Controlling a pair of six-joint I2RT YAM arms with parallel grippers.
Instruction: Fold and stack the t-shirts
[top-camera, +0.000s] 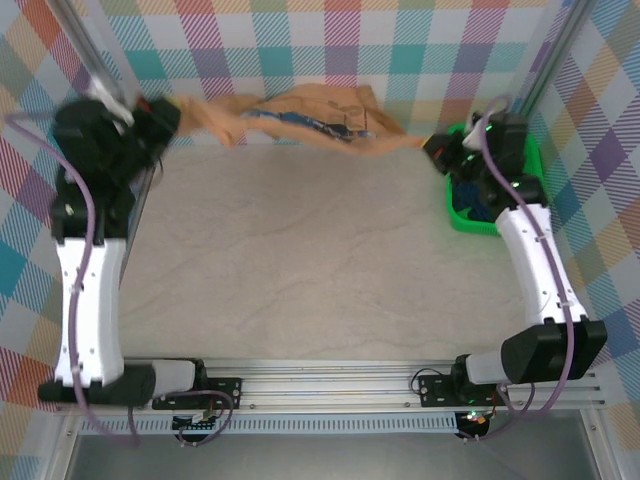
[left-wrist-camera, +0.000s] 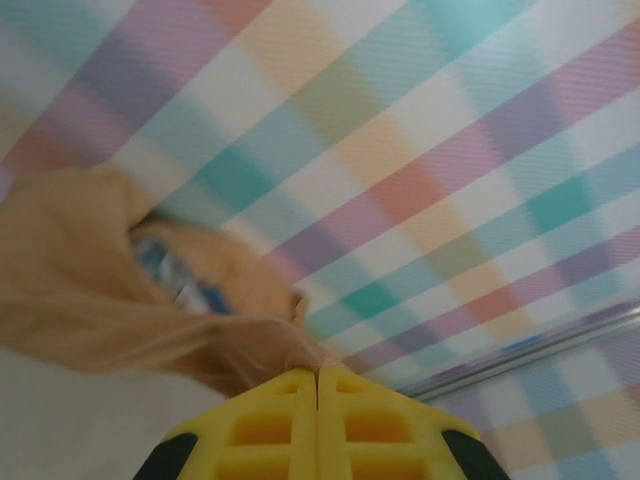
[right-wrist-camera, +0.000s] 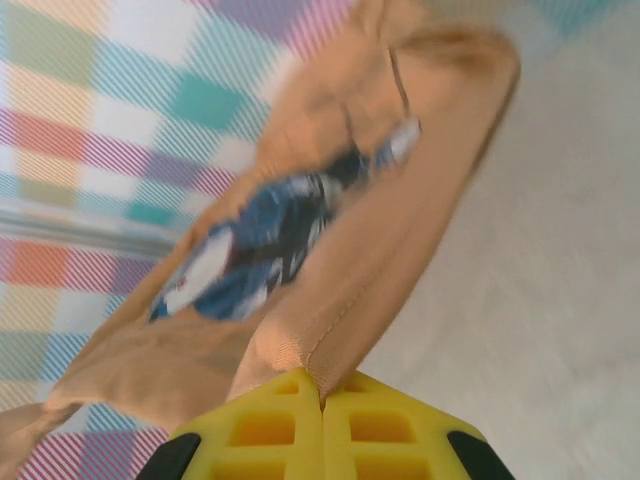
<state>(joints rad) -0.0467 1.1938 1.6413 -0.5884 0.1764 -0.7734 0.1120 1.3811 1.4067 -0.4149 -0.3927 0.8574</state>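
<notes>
A tan-orange t-shirt (top-camera: 300, 117) with a blue-and-white print hangs stretched in the air along the far edge of the table, between both arms. My left gripper (top-camera: 165, 118) is shut on its left end at the far left. My right gripper (top-camera: 437, 147) is shut on its right end at the far right, next to the basket. In the left wrist view the yellow jaws (left-wrist-camera: 318, 378) pinch the tan cloth (left-wrist-camera: 90, 290). The right wrist view has the yellow jaws (right-wrist-camera: 321, 392) closed on a seamed fold of the shirt (right-wrist-camera: 330, 230). Dark navy cloth (top-camera: 478, 205) lies in the basket.
A bright green mesh basket (top-camera: 462, 218) stands at the far right under the right arm. Plaid walls (top-camera: 330, 40) close the table in on three sides. The beige tabletop (top-camera: 300, 260) stretches from the shirt to the arm rail (top-camera: 330, 385) at the near edge.
</notes>
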